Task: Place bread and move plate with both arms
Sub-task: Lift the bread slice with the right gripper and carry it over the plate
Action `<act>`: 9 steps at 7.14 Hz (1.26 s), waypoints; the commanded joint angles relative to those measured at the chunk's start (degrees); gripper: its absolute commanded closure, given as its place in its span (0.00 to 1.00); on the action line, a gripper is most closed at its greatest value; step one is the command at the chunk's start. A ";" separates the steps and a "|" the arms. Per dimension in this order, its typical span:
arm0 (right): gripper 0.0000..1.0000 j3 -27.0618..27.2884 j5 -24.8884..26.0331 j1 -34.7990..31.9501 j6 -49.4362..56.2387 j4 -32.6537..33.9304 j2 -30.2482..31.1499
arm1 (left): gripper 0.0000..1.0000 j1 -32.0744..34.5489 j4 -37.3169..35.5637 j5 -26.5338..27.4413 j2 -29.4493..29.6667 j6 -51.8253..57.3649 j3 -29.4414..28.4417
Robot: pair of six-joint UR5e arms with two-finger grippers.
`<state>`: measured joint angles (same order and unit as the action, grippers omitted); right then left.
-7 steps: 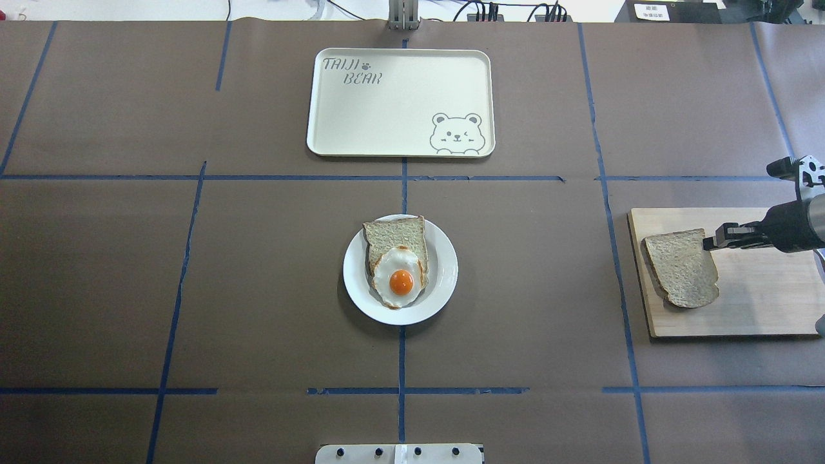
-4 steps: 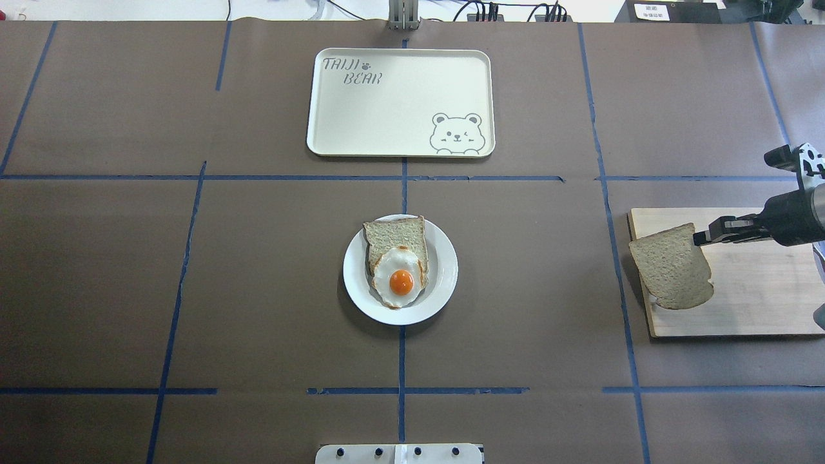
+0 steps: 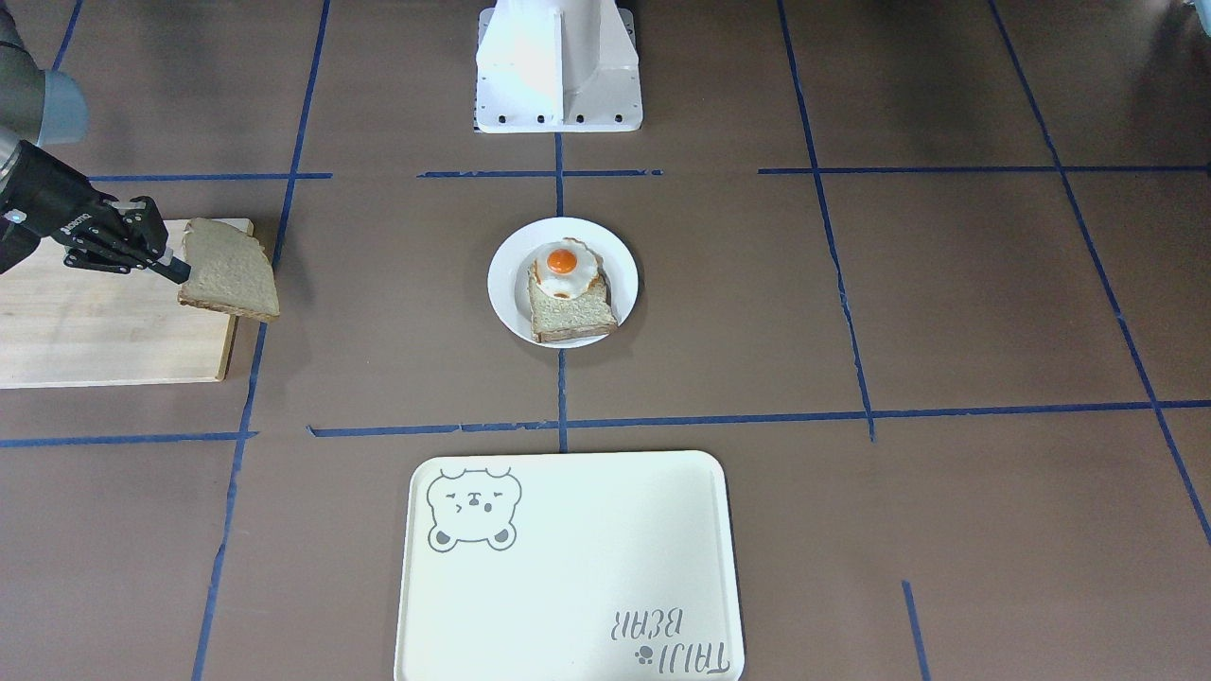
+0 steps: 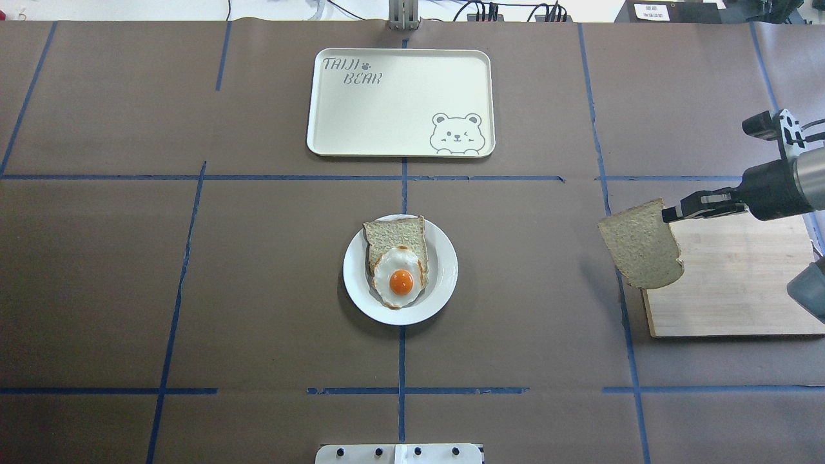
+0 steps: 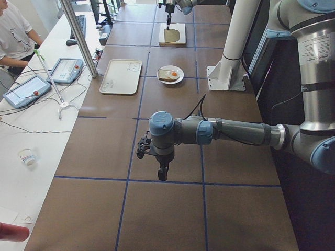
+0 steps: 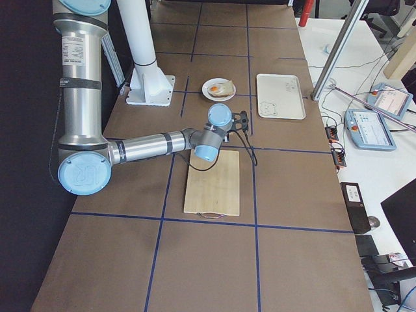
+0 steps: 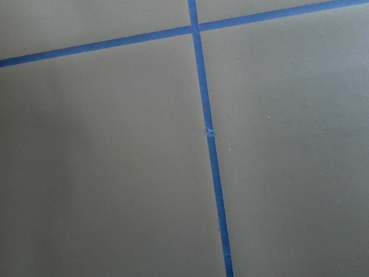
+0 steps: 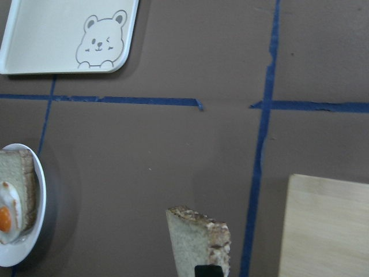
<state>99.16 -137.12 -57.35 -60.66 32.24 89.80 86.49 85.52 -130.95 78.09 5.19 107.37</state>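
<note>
Overhead exterior view: the tray [image 4: 399, 129] lies at the table's [image 4: 258, 290] far side, the board [image 4: 735, 290] at the right, and the plate [image 4: 446, 258], carrying egg on toast [image 4: 399, 270], at centre. The bread [image 4: 641, 248] hangs in the air over the board's inner edge, well apart from the plate, with the right gripper [image 4: 670, 214] clamped on one crust corner; judged light, soft and crumbly, it should be gripped at the crust with modest force. The left gripper [image 5: 163, 173] shows only in the exterior left view, empty above the table; whether it is open or closed cannot be told.
</note>
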 commanded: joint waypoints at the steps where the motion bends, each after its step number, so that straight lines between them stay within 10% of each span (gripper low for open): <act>1: 1.00 0.94 0.79 1.70 -1.12 7.69 -9.59 | 0.00 0.00 0.00 -1.23 0.13 0.00 0.03; 9: 1.00 -4.58 28.10 25.96 -15.19 17.77 -33.81 | 0.00 0.00 -0.09 -2.29 0.04 0.00 -0.06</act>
<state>95.97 -113.37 -34.16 -74.88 49.99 57.07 86.48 85.44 -133.24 78.14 5.18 107.32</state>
